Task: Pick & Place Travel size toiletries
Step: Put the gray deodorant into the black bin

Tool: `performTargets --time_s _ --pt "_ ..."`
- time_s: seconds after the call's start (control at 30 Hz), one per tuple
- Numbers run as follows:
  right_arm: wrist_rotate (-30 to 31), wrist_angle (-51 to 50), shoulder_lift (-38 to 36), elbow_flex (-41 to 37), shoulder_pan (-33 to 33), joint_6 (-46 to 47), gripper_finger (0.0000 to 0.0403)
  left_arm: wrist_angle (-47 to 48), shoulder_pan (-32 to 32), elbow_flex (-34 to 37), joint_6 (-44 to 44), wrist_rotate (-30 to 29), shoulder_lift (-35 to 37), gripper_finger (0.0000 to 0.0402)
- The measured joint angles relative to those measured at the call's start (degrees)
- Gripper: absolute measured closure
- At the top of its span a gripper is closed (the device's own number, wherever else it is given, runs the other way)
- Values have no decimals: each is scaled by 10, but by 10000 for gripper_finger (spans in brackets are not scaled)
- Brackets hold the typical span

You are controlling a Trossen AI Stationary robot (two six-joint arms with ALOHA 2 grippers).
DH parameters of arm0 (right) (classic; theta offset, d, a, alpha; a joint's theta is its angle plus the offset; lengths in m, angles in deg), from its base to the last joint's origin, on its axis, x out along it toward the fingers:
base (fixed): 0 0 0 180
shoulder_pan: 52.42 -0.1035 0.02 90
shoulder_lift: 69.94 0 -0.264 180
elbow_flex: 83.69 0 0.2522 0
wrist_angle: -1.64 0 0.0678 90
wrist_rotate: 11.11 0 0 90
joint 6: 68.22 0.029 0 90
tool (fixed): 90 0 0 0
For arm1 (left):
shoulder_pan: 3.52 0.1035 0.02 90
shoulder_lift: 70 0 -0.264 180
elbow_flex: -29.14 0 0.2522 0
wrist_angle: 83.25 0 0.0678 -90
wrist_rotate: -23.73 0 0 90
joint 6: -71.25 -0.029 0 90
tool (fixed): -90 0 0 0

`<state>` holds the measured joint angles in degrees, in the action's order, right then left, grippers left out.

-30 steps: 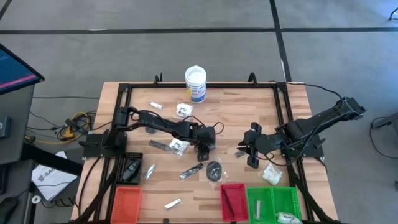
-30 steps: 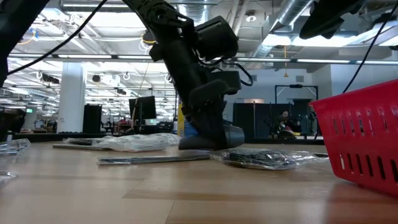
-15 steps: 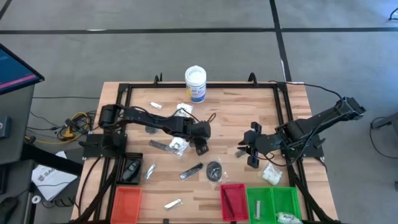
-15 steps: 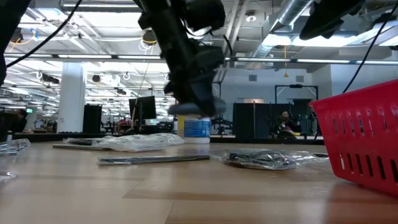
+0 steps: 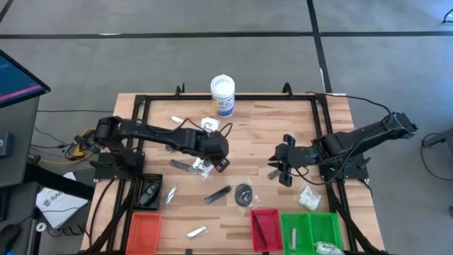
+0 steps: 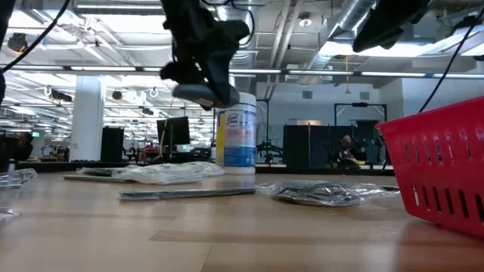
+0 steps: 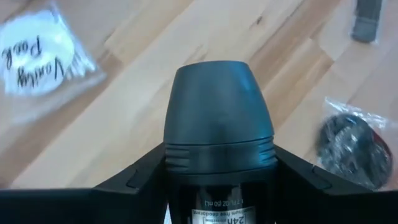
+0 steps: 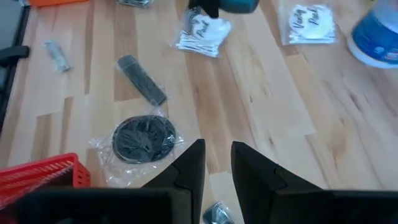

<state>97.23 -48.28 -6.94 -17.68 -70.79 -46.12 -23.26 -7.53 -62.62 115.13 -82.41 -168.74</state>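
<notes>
Jaws of the left gripper clamp a dark grey domed-cap deodorant bottle above the wooden worktop.
Below lie a clear packet of white swabs and a bagged dark disc; right gripper jaws stand narrow, empty, mid-worktop.

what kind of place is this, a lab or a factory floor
Probably a robotics lab in a big open industrial hall: a wooden workbench with a black frame, exposed ceiling pipes, and rows of desks with monitors behind it.
</notes>
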Motion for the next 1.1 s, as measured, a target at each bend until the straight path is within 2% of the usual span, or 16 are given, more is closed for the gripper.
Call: performTargets --time_s 0.23,0.43,0.57,0.73,0.9,1.1 --pt "-61 40 0 0 22 -49 332 89 -57 0 128 -24 32 201" --pt "-81 79 0 0 25 -76 332 133 -115 10 253 -34 44 201" --pt "-95 95 0 0 25 -77 332 147 -155 52 350 -31 69 201" --pt "-97 98 0 10 25 -92 332 160 -207 122 487 -31 133 201" --pt "-102 97 0 23 25 -103 332 225 -265 179 621 -29 209 201" --pt "-110 97 0 29 25 -103 332 267 -318 236 728 0 274 201"
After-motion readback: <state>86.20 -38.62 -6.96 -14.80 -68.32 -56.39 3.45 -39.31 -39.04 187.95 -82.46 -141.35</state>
